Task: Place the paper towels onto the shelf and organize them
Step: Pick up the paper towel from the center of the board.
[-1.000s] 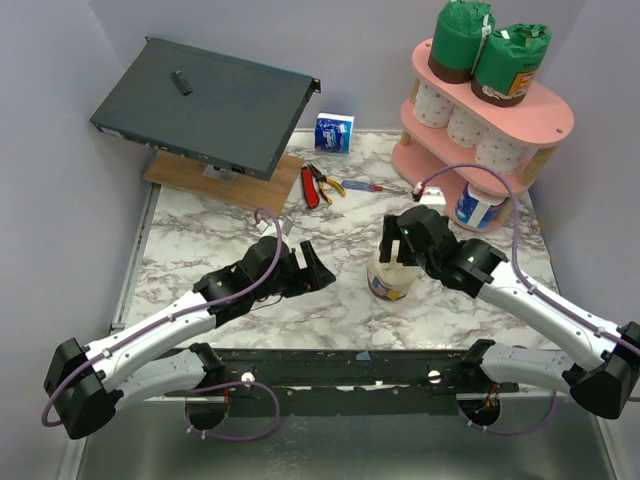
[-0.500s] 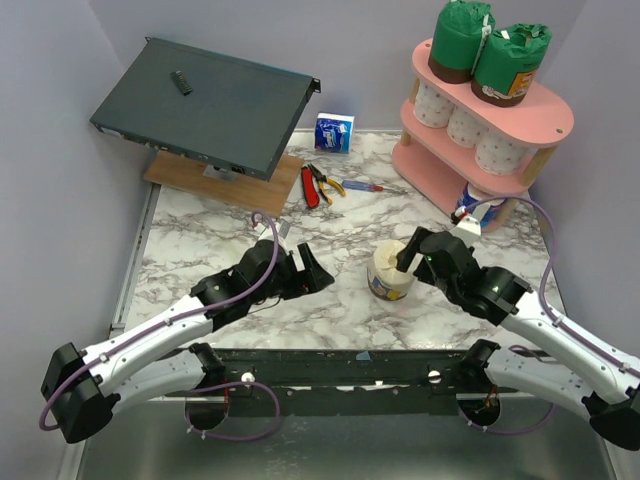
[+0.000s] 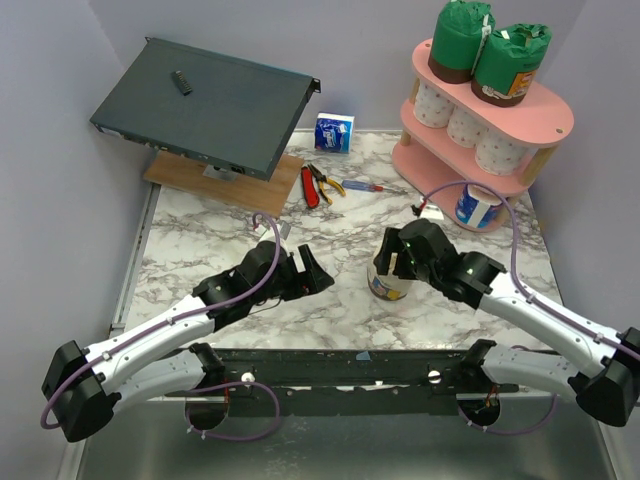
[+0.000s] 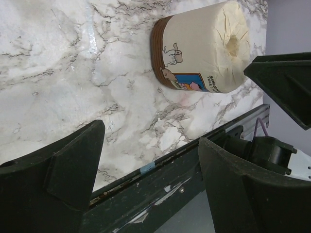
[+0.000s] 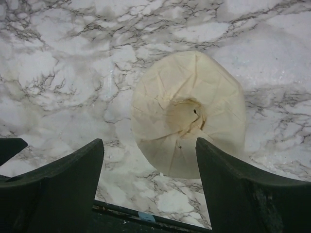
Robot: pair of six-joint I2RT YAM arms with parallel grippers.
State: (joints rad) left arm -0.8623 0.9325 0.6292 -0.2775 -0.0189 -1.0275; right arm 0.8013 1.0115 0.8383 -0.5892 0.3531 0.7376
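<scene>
**Cream-wrapped roll [image 3: 386, 287] off the shelf [image 3: 545, 112], right tool [image 5: 149, 144] wide above it**

Stands upright on the marble bench [image 3: 200, 250], forward and left of the shelf, brown band at its base. Sits off-centre below the right tool's spread fingers [image 5: 58, 184], no contact visible. Further left of the shelf, left tool [image 4: 150, 133] wide too, holding nothing, pointed at the roll's side. On the shelf's top tier: two green-wrapped rolls [image 3: 460, 40]. On its middle tier: three bare white rolls [image 3: 465, 125]. On its bottom tier: one blue-and-white roll [image 3: 478, 207]. Well left of the shelf: red-handled pliers [image 3: 311, 186] and a dark grey box [image 3: 205, 105].
</scene>
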